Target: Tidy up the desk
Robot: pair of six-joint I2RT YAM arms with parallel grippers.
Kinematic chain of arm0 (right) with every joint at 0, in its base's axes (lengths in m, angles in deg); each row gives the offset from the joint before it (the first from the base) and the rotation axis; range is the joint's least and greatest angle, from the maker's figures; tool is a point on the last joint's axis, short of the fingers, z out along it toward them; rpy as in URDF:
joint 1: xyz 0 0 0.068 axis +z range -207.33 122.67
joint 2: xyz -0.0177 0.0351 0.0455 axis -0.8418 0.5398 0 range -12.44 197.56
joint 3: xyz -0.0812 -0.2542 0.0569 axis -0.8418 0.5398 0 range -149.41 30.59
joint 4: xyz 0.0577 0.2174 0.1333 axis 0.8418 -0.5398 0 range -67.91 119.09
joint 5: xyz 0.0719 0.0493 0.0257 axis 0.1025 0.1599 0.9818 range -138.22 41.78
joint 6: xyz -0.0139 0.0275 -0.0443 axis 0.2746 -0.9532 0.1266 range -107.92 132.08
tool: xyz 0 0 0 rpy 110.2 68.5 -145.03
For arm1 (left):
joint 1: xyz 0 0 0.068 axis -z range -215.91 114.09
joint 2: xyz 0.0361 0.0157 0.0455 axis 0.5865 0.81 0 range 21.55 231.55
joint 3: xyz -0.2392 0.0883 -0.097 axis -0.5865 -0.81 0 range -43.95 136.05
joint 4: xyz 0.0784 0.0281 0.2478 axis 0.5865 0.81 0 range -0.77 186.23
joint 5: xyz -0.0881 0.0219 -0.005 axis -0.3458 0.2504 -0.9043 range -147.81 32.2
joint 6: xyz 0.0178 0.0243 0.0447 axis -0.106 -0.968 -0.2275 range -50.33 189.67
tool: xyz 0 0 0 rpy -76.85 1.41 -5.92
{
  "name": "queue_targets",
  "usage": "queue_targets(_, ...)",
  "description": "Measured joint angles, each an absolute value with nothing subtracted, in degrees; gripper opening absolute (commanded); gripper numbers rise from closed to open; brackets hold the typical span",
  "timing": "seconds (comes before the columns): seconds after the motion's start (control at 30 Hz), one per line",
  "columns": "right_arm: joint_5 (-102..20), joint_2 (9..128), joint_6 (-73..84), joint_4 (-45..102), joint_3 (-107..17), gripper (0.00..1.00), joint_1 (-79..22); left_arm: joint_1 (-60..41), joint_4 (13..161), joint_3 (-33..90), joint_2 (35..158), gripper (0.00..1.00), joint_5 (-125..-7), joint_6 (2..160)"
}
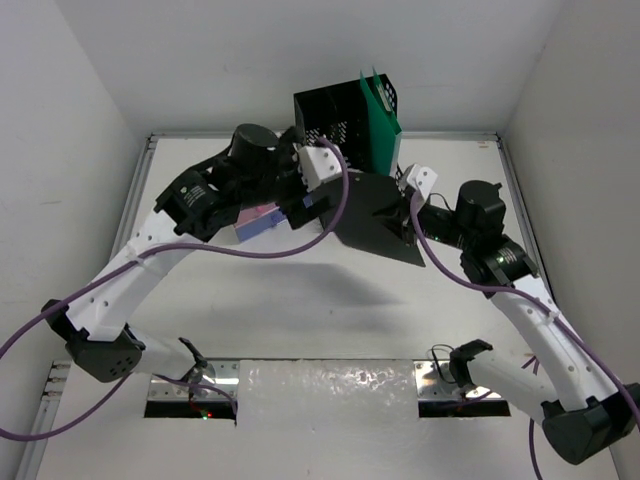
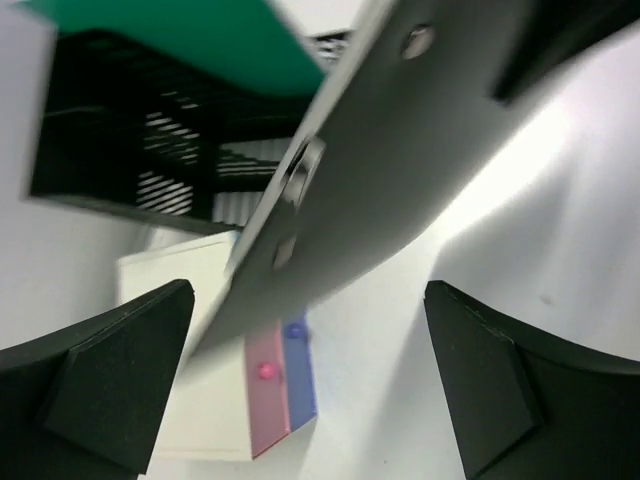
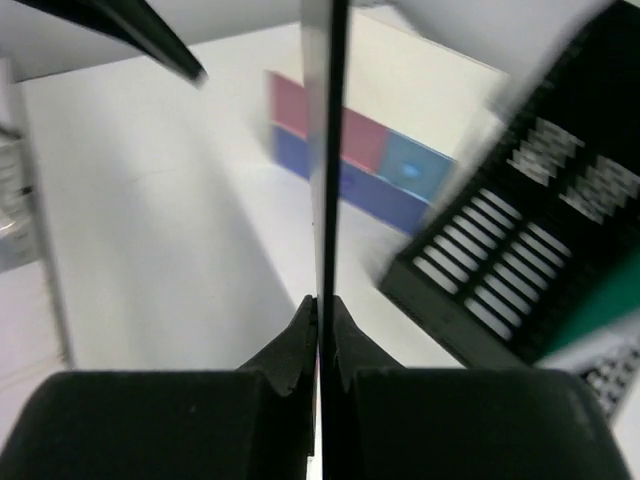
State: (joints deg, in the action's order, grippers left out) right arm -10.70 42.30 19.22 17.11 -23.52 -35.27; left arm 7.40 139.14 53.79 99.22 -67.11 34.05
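Alignment matters: with right gripper [image 3: 318,312] pinching the black folder [image 1: 376,216] just in front of the file rack [image 1: 328,118], left gripper [image 2: 315,372] spread wide beside it, and the desk [image 1: 300,305] lying under the rack, the folder should be stood upright and slid in beside the green folder [image 1: 381,118].

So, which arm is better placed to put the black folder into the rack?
The right. The right hand is shut on the edge of the black folder, near the rack; the left hand is open, holding nothing.
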Motion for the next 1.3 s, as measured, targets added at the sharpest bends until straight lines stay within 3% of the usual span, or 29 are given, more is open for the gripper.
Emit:
queue_targets(0.2,-27.79,39.06,13.07,24.01,-20.18,0.00,-35.35,7.60,131.29,56.12,98.87,1.00,-46.04,41.22)
queue_targets(0.43,-36.06,41.73,5.69,38.35,-19.89,0.00,-35.44,7.60,126.14,52.43,92.62,1.00,-30.93,43.69)
queue_targets(0.93,-51.44,69.95,2.58,70.83,-26.87,0.00,-35.42,7.01,115.01,27.82,83.98,0.99,-22.87,43.52)
queue_targets(1.3,-52.08,85.97,3.39,87.68,-28.72,0.00,-35.37,6.14,108.69,21.63,79.94,1.00,-20.31,41.18)
